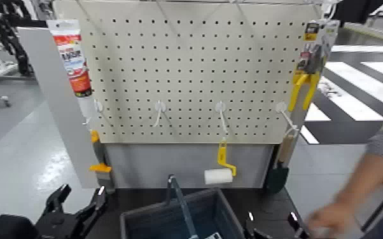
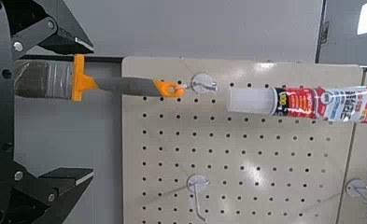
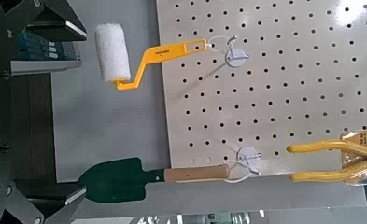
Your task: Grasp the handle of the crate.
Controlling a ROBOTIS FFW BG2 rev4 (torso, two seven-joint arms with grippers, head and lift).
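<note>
L gripper (image 1: 83, 189) and R gripper (image 1: 271, 217), jaws wide apart, flank the crate (image 1: 144, 219), its handle (image 1: 182, 206) arching between them, long axis approx. fore-aft, R prob. slightly nearer, tho depth's hard to judge.

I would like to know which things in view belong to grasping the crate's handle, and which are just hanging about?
For the job:
- crate
- its handle

Just hanging about:
- paint roller
- trowel
- brush
- red-and-white tube
- yellow-handled pliers
</note>
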